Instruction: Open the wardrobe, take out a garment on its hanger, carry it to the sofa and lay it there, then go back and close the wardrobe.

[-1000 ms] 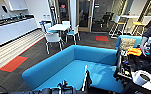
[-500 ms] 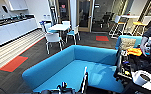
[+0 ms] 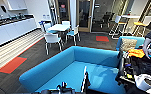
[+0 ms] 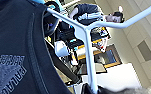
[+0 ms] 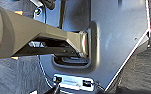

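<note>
L wrist view: garment (image 4: 13, 50) hanging close by cam, hanger (image 4: 88, 37) rising beside it w/ stem running to frame edge; finger state can't tell. Head view: sofa (image 3: 66, 70) lying just ahead; person's hand (image 3: 147, 48) hovering far R.

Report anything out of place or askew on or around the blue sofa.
Nothing stands out. The sofa has a bare seat and stands square on the dark carpet. A patterned cushion rests against the blue seat behind it. In the left wrist view, the black garment hangs beside the pale hanger.
</note>
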`<state>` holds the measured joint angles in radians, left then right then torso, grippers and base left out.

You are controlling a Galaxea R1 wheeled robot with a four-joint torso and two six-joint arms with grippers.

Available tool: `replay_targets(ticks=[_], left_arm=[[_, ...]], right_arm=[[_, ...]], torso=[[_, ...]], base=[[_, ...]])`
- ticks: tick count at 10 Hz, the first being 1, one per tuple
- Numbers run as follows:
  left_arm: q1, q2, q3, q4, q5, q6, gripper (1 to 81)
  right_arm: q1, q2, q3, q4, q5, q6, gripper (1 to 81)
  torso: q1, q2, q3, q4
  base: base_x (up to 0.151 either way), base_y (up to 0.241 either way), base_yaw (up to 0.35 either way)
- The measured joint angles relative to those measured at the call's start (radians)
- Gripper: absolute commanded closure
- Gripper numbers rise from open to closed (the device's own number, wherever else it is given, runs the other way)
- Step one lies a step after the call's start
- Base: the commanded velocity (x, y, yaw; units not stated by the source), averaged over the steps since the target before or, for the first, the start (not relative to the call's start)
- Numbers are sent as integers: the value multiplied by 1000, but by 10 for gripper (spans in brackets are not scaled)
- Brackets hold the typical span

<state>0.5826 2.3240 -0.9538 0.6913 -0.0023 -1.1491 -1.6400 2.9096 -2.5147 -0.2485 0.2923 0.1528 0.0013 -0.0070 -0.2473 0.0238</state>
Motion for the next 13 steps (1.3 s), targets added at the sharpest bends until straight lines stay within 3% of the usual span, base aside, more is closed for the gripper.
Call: replay_targets(ticks=[6,13], left_arm=[[0,0,0,0,-3,0,811],[-8,13,-30,0,-29,-5,811]], right_arm=[[-7,3,0,0,-1,0,10],[-5,3,0,-1,-1,0,10]], torso=[[0,0,0,0],[1,1,-1,0]], base=[[135,0,0],[0,0,0]])
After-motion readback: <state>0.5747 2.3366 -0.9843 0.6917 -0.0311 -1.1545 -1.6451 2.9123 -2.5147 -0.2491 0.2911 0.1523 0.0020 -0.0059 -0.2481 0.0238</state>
